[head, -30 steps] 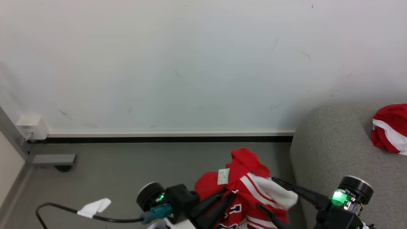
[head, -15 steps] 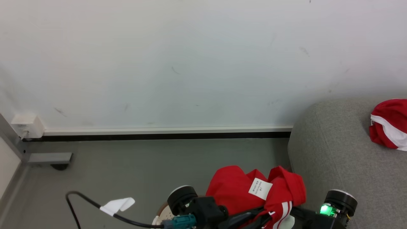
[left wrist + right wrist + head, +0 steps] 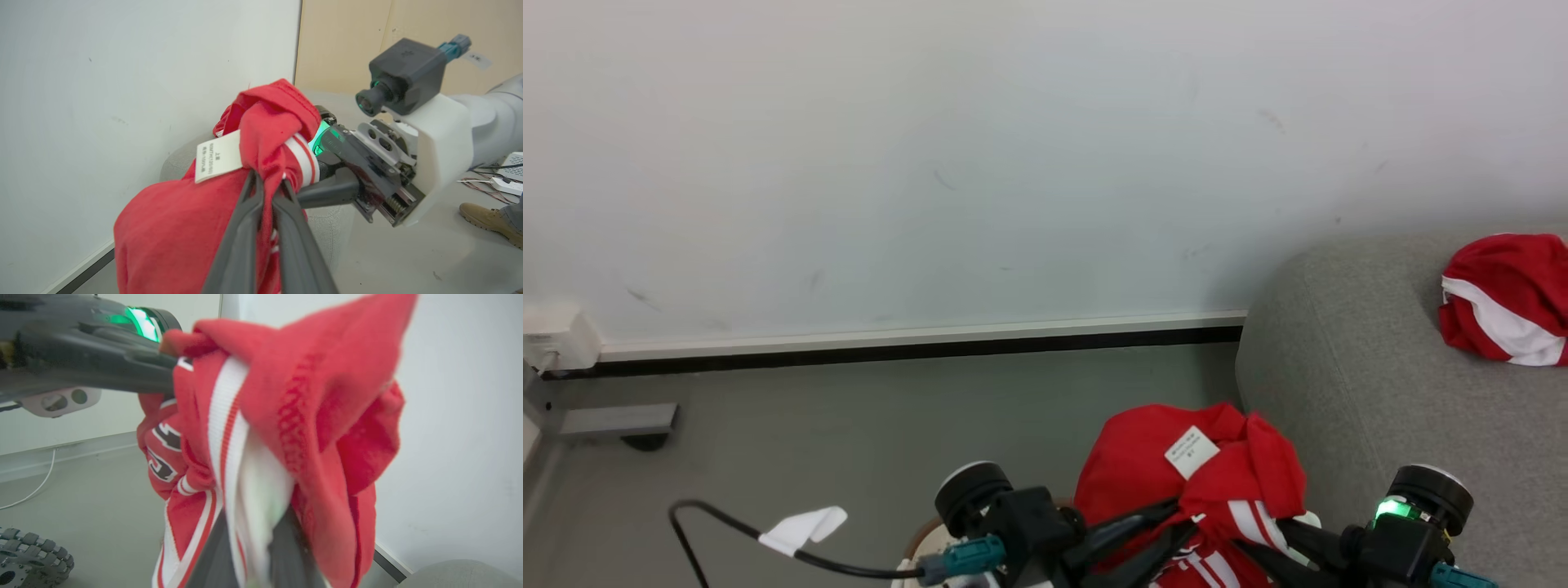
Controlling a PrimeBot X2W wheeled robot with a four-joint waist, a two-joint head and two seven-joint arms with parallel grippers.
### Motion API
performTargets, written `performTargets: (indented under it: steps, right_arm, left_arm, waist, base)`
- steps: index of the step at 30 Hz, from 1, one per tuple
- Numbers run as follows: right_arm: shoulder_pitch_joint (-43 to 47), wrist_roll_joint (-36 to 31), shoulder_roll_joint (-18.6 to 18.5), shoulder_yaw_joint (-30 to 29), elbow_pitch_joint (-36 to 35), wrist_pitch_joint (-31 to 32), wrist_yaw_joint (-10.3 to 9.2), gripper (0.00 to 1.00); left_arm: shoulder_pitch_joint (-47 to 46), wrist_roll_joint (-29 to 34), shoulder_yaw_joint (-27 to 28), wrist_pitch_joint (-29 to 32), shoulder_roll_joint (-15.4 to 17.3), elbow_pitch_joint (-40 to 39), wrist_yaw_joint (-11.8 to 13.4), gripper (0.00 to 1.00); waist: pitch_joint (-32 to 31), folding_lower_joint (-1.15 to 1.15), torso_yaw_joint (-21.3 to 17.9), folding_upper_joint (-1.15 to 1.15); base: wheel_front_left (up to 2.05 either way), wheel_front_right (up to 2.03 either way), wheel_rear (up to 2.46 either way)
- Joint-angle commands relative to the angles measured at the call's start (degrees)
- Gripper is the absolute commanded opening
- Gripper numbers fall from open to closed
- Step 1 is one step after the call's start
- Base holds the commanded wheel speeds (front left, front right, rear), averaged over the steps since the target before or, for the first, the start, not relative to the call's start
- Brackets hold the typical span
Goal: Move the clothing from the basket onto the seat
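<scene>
The left gripper (image 3: 267,183) and right gripper (image 3: 253,522) are both pinching the soft bright red fabric garment (image 3: 1143,457), which is bunching between them, with the large light grey upholstered sofa (image 3: 1339,392) just right of the right gripper. Seemingly light and limp, it is drooping; thick folds are probably offering the surest hold.

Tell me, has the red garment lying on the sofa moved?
No. The red garment keeps its spot on the sofa; both slid left together, so the camera moved.
</scene>
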Motion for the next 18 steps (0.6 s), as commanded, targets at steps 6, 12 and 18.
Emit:
performTargets:
  steps: [6, 12, 18]
  right_arm:
    - [2.79, -0.23, -1.00, -4.49, 0.30, -0.99, 0.01, 0.00]
    - [5.30, -1.55, -1.61, -9.22, -0.65, -0.97, 0.01, 0.00]
    - [8.50, -2.47, -2.97, -15.70, -2.00, -0.87, 0.01, 0.00]
  left_arm:
    - [-0.16, 1.64, 0.20, -1.92, -0.43, 2.24, 1.45, 1.00]
    - [0.48, 1.16, 0.30, -3.34, -0.59, 4.37, 1.76, 1.00]
    - [0.01, 0.88, -0.26, -4.17, -1.46, 6.04, 1.69, 1.00]
  waist:
    - [0.80, -0.01, -4.58, 0.00]
    - [1.75, -0.01, -10.79, 0.00]
    - [3.14, -0.01, -16.57, 0.00]
  base:
    - [0.00, 0.00, 0.00]
    - [0.00, 0.00, 0.00]
    - [0.00, 0.00, 0.00]
